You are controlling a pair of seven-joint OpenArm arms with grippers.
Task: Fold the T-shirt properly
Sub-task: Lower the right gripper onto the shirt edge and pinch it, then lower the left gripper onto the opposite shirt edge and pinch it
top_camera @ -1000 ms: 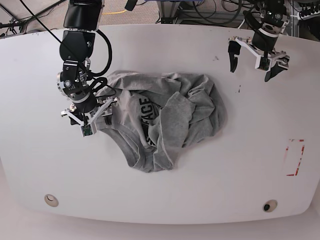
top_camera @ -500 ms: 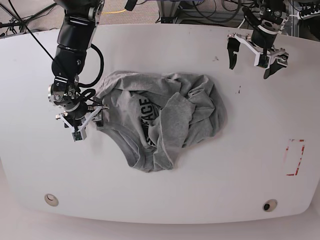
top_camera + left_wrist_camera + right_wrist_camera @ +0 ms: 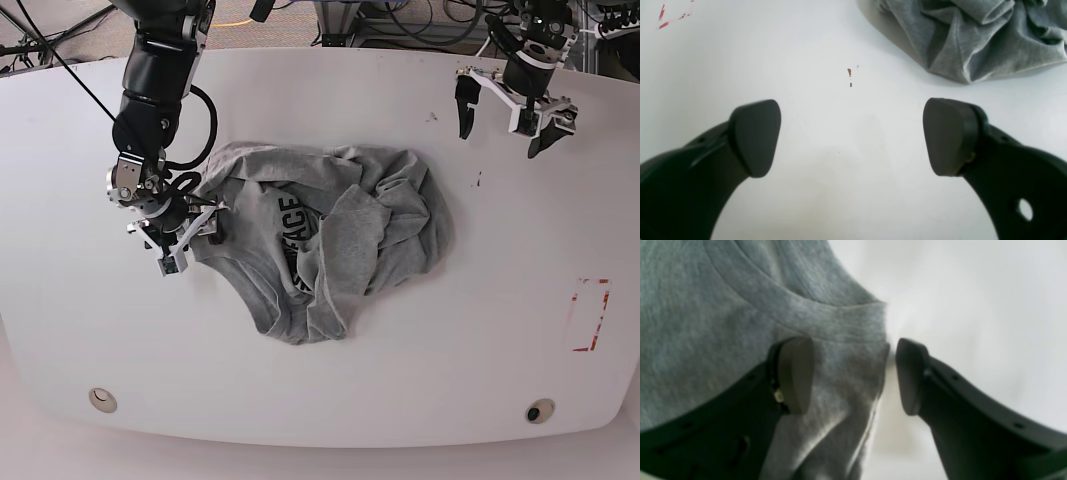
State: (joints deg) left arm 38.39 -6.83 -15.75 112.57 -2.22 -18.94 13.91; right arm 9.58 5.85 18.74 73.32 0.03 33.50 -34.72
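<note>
The light grey T-shirt (image 3: 330,235) lies crumpled in the middle of the white table, with black "FACE" lettering partly showing. My right gripper (image 3: 205,228) is open at the shirt's left edge. In the right wrist view the gripper (image 3: 853,375) straddles the shirt (image 3: 723,306) edge just below a ribbed band, one finger over the cloth, the other over bare table. My left gripper (image 3: 500,140) is open and empty above the far right of the table. In the left wrist view the gripper (image 3: 850,136) hangs over bare table, with the shirt (image 3: 973,33) at the upper right.
A red tape outline (image 3: 590,315) marks the table's right side and shows in the left wrist view (image 3: 673,15). Small brown specks (image 3: 849,72) lie between the left gripper and the shirt. Two round fittings (image 3: 102,400) (image 3: 540,411) sit near the front edge.
My right gripper drew left, away from the shirt's edge, then came back right onto it. My left gripper shifted slightly toward the far edge. The shirt lies the same.
</note>
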